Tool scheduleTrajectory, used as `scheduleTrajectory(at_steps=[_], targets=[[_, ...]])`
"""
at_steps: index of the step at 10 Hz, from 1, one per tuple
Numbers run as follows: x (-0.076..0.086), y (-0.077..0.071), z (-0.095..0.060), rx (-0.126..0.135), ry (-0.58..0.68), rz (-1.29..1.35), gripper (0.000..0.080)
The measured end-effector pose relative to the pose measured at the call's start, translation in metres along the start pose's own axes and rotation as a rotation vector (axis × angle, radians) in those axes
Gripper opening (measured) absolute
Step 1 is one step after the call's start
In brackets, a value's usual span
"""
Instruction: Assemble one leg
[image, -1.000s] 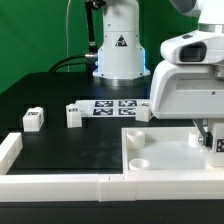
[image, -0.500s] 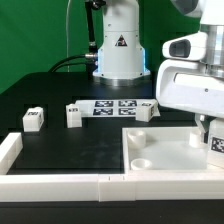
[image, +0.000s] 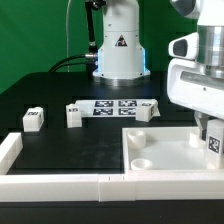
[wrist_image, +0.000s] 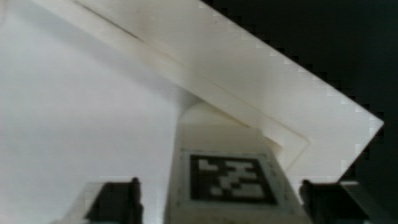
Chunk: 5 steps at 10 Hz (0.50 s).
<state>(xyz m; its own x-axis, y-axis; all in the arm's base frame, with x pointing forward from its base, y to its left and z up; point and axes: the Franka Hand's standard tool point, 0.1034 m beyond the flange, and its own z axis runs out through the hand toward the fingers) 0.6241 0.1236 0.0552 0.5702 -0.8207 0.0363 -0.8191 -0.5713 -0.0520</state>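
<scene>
Gripper (wrist_image: 221, 200) sits low over the large white square panel (image: 170, 152) at the exterior view's right; in the wrist view its two dark fingers (wrist_image: 118, 200) stand either side of a tagged white leg (wrist_image: 228, 170), pressed to its flanks, so it is clamped on that leg. Leg's black-and-white tag faces the wrist camera; the leg's far end points toward the panel's raised edge, where white rim meets black table. In the exterior view the held leg (image: 214, 142) shows only as a tagged sliver at the frame's right edge, below the arm's bulky white wrist housing (image: 200, 75), over the panel's right part; contact with the panel cannot be told. Panel lies flat on the black table (image: 60, 100), a round corner socket (image: 139, 160) visible near its near-left corner. Another leg (image: 145, 111) rests just beyond the panel's far edge. Marker board (image: 115, 105) lies flat behind it, near the robot base (image: 118, 45). Two more legs stand well apart to the exterior view's left: one (image: 74, 115) mid-table, one (image: 34, 119) farther left. White border rail (image: 60, 181) runs along the near edge.
</scene>
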Motion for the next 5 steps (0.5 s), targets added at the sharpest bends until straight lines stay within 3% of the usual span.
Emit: scheduleTrajectory(at_steps=[1, 2, 5], targets=[[-0.0012, 0.0003, 0.0004, 0.003, -0.007, -0.017, 0.0468], [-0.0030, 0.0012, 0.0003, 0.005, -0.007, -0.125, 0.0615], [-0.0094, 0.0000, -0.0005, 0.007, -0.009, -0.537, 0.0648]])
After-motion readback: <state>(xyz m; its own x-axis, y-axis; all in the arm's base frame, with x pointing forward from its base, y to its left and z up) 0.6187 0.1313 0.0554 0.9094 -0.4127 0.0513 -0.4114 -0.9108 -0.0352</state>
